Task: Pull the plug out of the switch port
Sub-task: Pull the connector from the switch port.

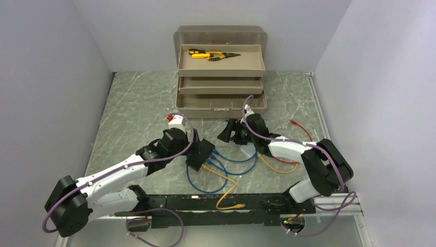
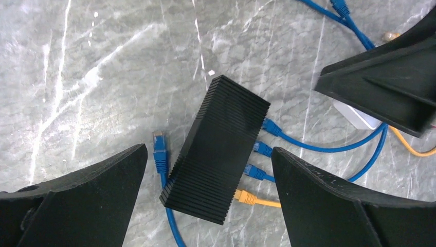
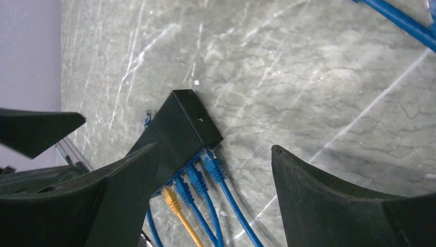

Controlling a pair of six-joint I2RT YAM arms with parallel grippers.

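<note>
The switch (image 2: 218, 149) is a flat black ribbed box lying on the marble table. Three blue plugs (image 2: 262, 149) and one yellow plug (image 2: 246, 196) sit in the sockets along its right edge. A loose blue plug (image 2: 160, 146) lies on the table just left of the switch, in no socket. My left gripper (image 2: 208, 149) hangs open above the switch, one finger on each side, holding nothing. My right gripper (image 3: 213, 149) is open too, a little right of the switch (image 3: 180, 134) and above its plugged cables (image 3: 211, 170), with nothing between its fingers.
An open beige toolbox (image 1: 221, 72) with yellow pliers (image 1: 213, 54) stands at the back. Blue, yellow and red cables (image 1: 298, 126) loop across the table right of the switch (image 1: 205, 157). A small white block (image 2: 360, 116) lies under the right gripper (image 1: 229, 132). A black rail (image 1: 216, 203) runs along the near edge.
</note>
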